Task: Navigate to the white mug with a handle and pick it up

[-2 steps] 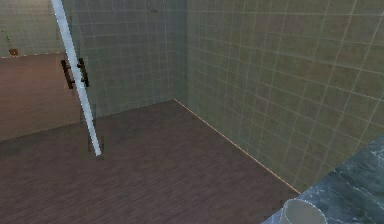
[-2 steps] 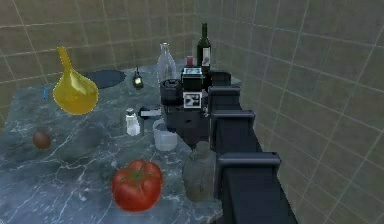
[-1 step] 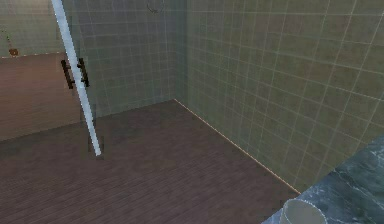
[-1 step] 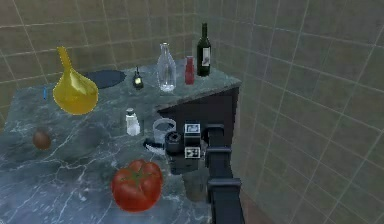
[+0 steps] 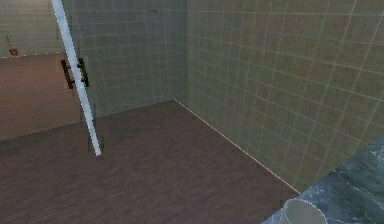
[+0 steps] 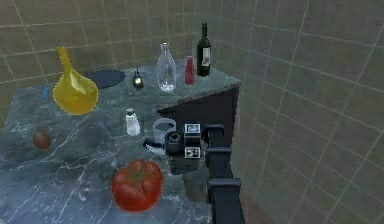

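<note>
White mug (image 6: 164, 131) on marble table (image 6: 60, 190), right at the jaws.
Mug stands upright near the table's right edge, just left of the two white squares on the arm (image 6: 226, 190). The jaws' dark body is at the mug; can't tell if they touch it or hold anything. Tomato (image 6: 137, 184) is nearer the camera, salt shaker (image 6: 132, 122) just left of the mug. Label on the wine bottle (image 6: 204, 50) too small to read.

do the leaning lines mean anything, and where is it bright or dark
Forward view: the white door edge leans only in the picture; the floor is dim. Arm side view: the yellow vase is brightly lit, the end face of the counter dark.
</note>
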